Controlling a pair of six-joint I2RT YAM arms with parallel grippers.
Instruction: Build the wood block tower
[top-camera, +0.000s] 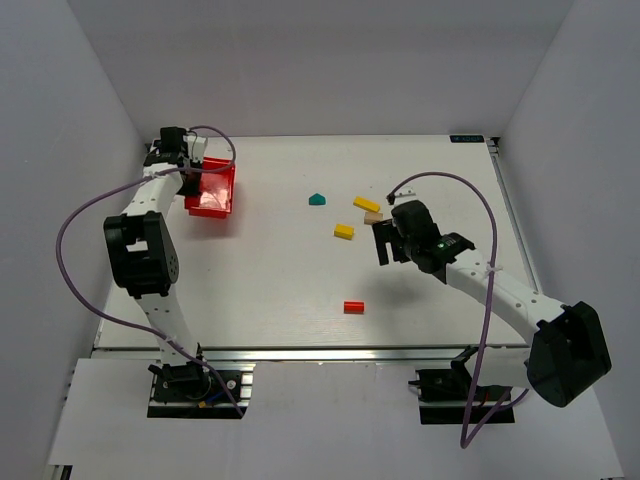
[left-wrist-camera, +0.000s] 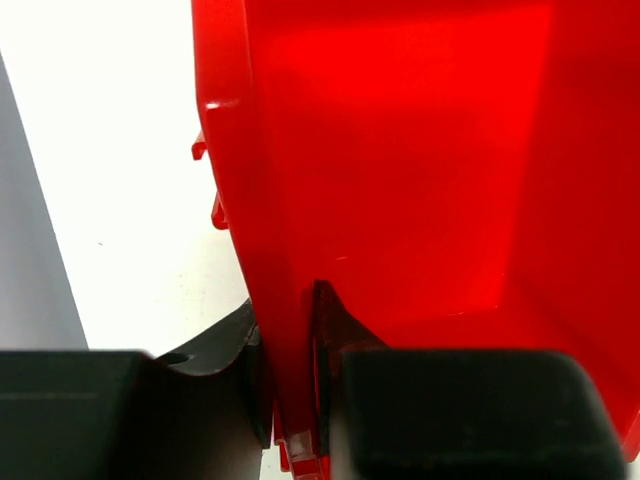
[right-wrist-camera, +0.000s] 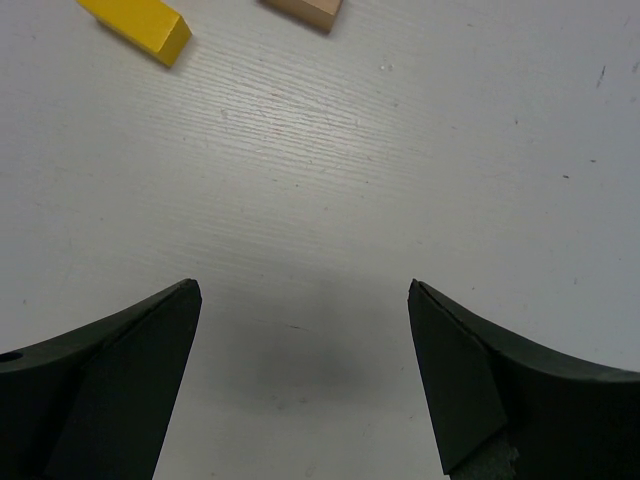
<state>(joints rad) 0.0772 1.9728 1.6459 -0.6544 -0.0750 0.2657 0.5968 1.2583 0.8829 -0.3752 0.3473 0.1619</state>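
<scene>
No wood block tower stands in view; the small blocks lie singly on the white table (top-camera: 280, 280). They are a teal block (top-camera: 317, 199), a yellow block (top-camera: 366, 204), a plain wood block (top-camera: 373, 216), a second yellow block (top-camera: 344, 232) and a red block (top-camera: 353, 307). My right gripper (top-camera: 383, 243) hovers open just right of them, nothing between its fingers. In the right wrist view the right gripper (right-wrist-camera: 305, 300) frames bare table, with a yellow block (right-wrist-camera: 140, 22) and the plain block (right-wrist-camera: 305, 10) ahead. My left gripper (top-camera: 195, 165) is shut on the wall of the red bin (top-camera: 212, 190).
The red bin (left-wrist-camera: 400, 150) fills the left wrist view, its wall pinched by the left gripper (left-wrist-camera: 295, 400). It sits at the table's far left. Grey walls enclose the table on three sides. Purple cables loop above both arms.
</scene>
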